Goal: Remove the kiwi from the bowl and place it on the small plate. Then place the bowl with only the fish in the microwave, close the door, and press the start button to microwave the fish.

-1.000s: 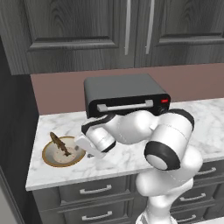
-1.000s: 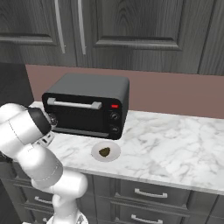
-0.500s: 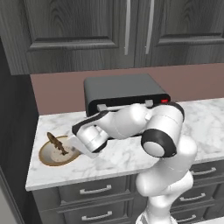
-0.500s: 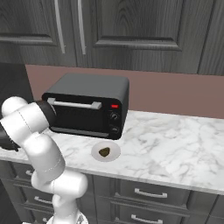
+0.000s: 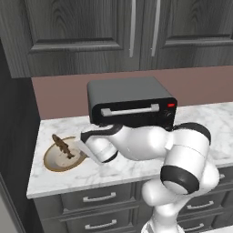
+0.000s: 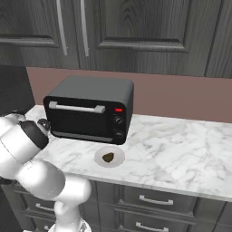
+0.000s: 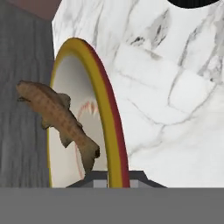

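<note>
One step is done: kiwi (image 6: 108, 157) sits plated. The pincer (image 7: 107, 178) straddles the rim of the bowl (image 7: 114, 131), fish (image 7: 59, 119) inside; whether clenched, I cannot tell. Next, lift toward the microwave (image 5: 130, 105).

Glossy white, rounded, bulbous arm links (image 5: 145, 143), joined by black bands at the joints (image 5: 175, 174). Smooth shells, tapering toward a white wrist segment edged with a thin dark stripe (image 5: 96, 133).
</note>
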